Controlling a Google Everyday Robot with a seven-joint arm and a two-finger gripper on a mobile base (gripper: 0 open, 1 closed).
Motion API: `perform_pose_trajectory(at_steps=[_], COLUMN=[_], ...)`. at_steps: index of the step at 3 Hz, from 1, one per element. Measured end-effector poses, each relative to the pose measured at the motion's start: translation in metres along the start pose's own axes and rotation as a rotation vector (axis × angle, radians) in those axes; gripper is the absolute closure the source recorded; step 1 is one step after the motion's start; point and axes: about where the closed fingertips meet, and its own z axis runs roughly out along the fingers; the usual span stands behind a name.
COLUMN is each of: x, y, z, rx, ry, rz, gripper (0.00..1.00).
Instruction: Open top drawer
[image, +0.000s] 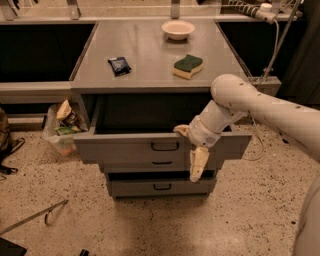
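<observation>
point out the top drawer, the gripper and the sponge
top drawer (125, 147), camera view, front panel
gripper (186, 152), camera view, between fingers at the drawer front
sponge (188, 66), camera view, green top

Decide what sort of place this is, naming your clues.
Probably a lab or workshop: a grey metal cabinet with drawers, a speckled hard floor, a power strip at the back. The gripper sits at the open top drawer, against its front.
</observation>
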Motion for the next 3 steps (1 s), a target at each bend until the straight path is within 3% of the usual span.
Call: perform_pose_trajectory(at_steps=[1,2,3], x=[-0.002,-0.02,-0.02], y=[0.0,0.043,0.043], z=[-0.004,-0.016,-0.015], rx=[0.0,-0.007,-0.007], ry=[0.0,-0.052,-0.052], rz=[0.0,0.03,0.03], gripper=[0.0,0.0,0.0])
